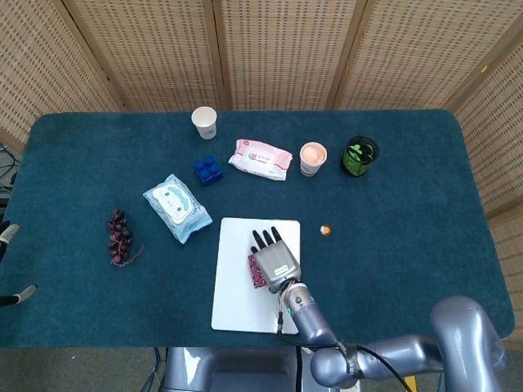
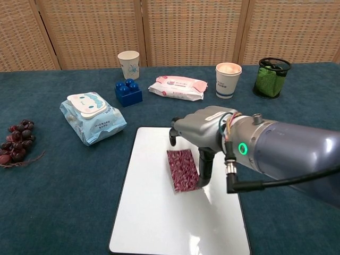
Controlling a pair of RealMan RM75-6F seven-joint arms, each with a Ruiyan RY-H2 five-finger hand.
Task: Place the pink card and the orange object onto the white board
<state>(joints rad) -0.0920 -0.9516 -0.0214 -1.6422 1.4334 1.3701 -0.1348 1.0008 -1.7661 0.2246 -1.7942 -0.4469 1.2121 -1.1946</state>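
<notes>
My right hand hangs over the middle of the white board, open; the pink card is beneath it, though I cannot tell for sure whether the card meets the board. The orange object lies on the desk just right of the board. My left hand barely shows at the desk's left edge; I cannot tell its state.

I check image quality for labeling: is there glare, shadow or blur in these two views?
Chest view: soft glare on the white board near the right hand, whose forearm looms large; pink card sharp. Head view: even light, no glare, orange object tiny.
</notes>
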